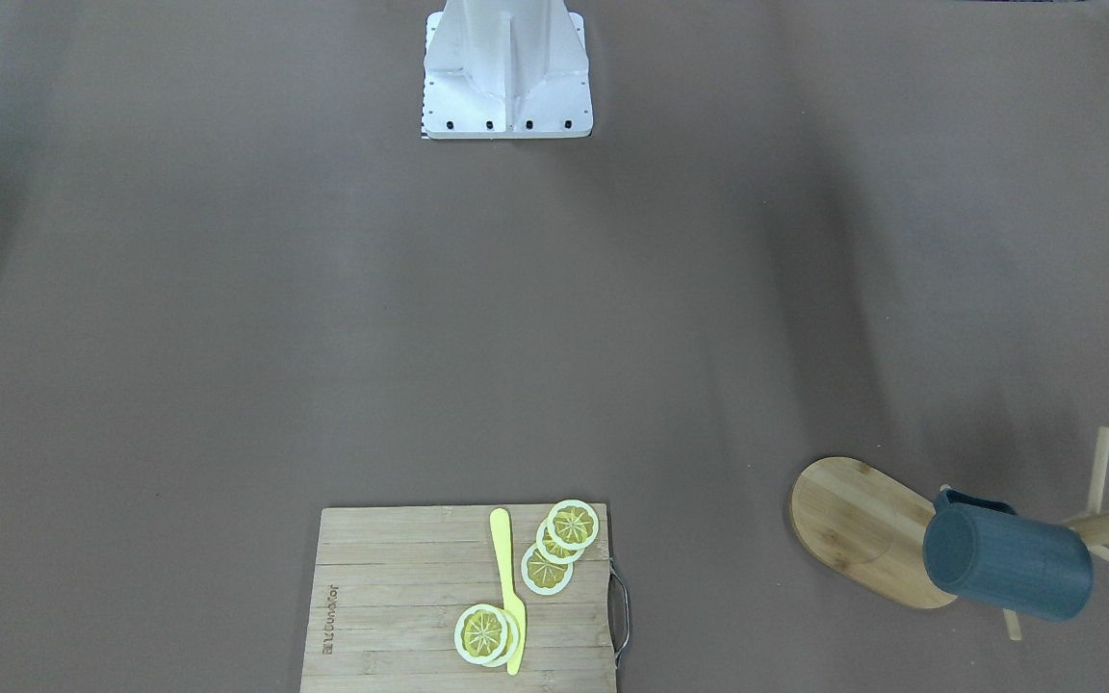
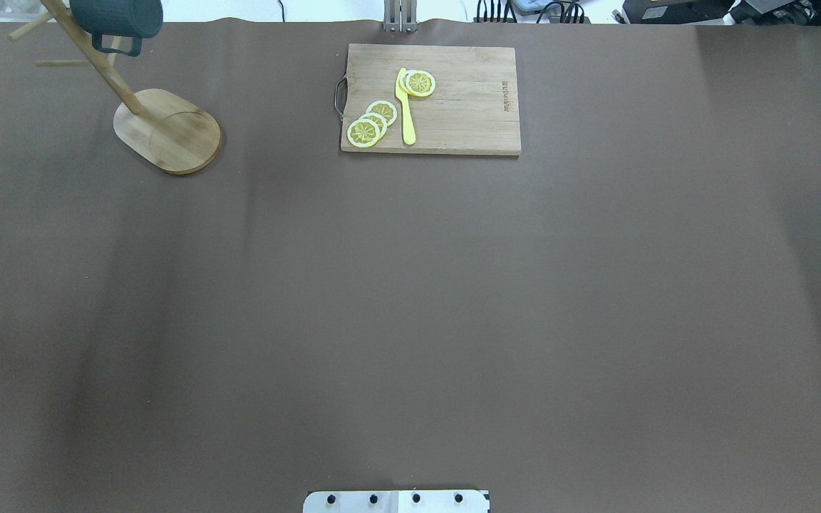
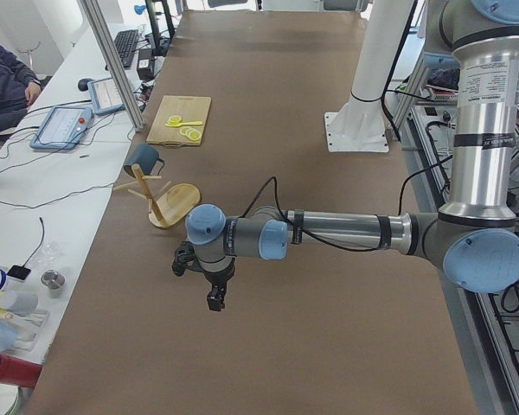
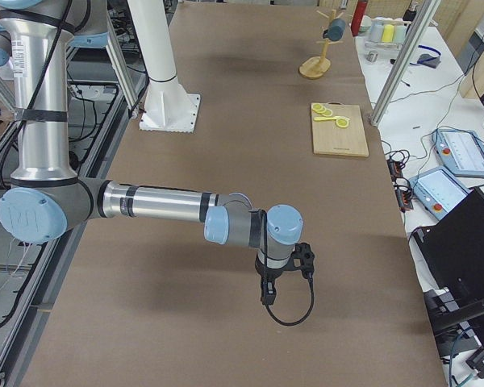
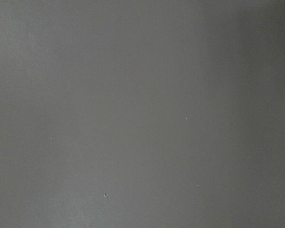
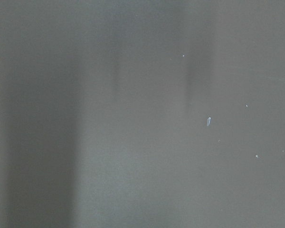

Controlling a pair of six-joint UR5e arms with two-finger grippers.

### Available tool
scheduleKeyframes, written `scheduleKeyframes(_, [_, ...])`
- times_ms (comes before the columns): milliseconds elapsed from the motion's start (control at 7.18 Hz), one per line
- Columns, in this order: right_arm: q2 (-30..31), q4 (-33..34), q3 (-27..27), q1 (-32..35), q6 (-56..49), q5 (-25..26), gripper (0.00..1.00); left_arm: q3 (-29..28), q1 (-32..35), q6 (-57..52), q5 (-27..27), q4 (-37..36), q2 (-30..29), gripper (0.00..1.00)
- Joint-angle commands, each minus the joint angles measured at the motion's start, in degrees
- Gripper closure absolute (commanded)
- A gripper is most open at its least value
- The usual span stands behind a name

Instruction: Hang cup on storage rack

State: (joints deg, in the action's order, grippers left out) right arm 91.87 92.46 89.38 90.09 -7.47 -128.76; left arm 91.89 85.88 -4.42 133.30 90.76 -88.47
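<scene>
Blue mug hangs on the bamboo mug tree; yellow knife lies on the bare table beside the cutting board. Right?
Not quite: the yellow knife lies on the cutting board, between the lemon slices, as the overhead exterior view shows. The blue mug does hang on the bamboo mug tree.

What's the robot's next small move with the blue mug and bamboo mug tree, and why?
Probably none: keep both arms clear. The slate-blue cylindrical cup already hangs from a peg of the light bamboo storage rack, and the left gripper and right gripper are far from it.
</scene>
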Motion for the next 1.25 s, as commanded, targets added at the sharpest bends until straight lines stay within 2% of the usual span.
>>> scheduleKeyframes(0, [0.1,0.0,0.0,0.0,0.0,0.0,0.0,-0.2,0.7,0.2,0.7,-0.2,0.7,0.01])
scheduleKeyframes(418, [0.3,0.0,0.1,0.0,0.1,-0.2,0.0,-0.7,2.0,0.4,0.5,0.2,1.3,0.01])
scheduleKeyframes(557, [0.3,0.0,0.2,0.0,0.1,-0.2,0.0,-0.5,4.5,0.3,0.6,0.3,1.5,0.01])
scheduleKeyframes(1114, [0.3,0.0,0.4,0.0,0.1,-0.3,0.0,3.5,5.2,-0.3,0.5,0.4,3.3,0.01])
